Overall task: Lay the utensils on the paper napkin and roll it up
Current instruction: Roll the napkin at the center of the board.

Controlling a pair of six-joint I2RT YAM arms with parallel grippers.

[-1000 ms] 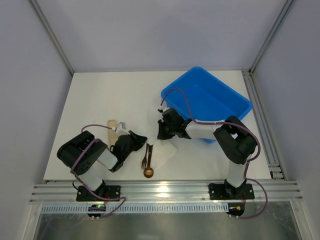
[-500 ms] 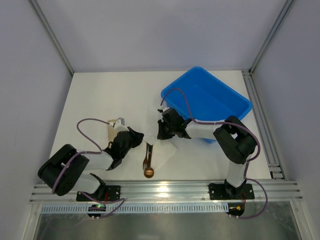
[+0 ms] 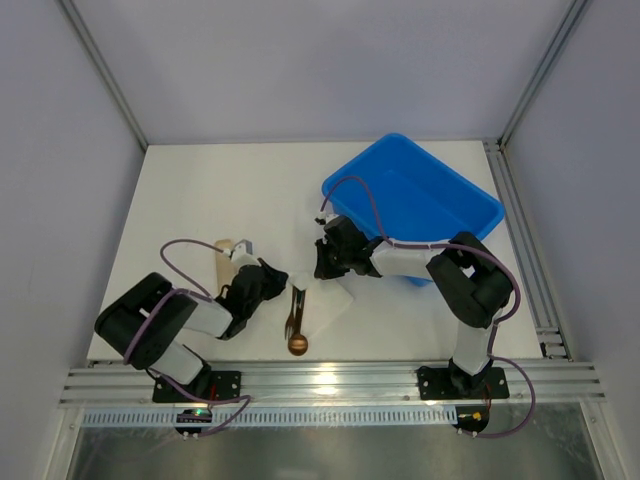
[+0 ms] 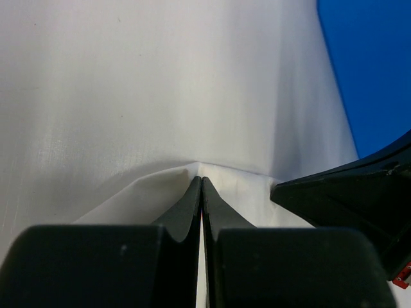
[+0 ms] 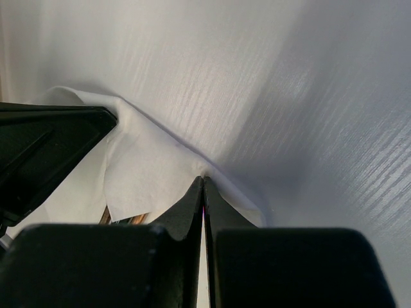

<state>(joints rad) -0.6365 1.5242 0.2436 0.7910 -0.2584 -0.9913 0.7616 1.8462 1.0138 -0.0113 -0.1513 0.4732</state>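
- The paper napkin (image 3: 330, 303) lay on the table (image 3: 200, 190), near the front edge, between the two arms.
- The spoon (image 3: 297, 345) and the fork (image 3: 289, 320) lay close together at the napkin's left edge. The spoon's round end pointed to the front.
- The right wrist view showed a bit of gold peeking out from under the lifted paper.
- The left gripper (image 4: 201, 191) was squeezed tight on one edge of the napkin. The paper rose into a little peak there.
- The right gripper (image 5: 203, 190) was squeezed tight on another edge, on the far side.
- The napkin looked thin, soft and very light. It would likely rip if both grippers pulled apart hard, so gentle holds at the edges seemed best.
- The spoon and fork looked hard, smooth and slippery. They could slide out of the roll, so their thin handles seemed the best place to grab.
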